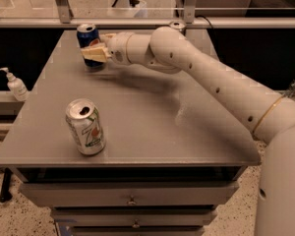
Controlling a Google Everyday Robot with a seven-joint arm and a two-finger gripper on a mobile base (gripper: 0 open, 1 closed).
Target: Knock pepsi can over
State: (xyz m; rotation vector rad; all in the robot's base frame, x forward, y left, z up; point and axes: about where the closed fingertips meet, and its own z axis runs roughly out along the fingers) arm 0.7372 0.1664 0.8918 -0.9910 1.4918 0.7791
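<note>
The pepsi can is dark blue with a silver top and stands upright at the far left of the grey table. My gripper reaches across from the right and its cream fingertips overlap the can's lower front, hiding part of it. They touch the can.
A white-green can with a red dot stands upright near the table's front left. A silver can top shows behind my arm at the far edge. A soap dispenser bottle stands off the table's left side. Drawers sit under the table.
</note>
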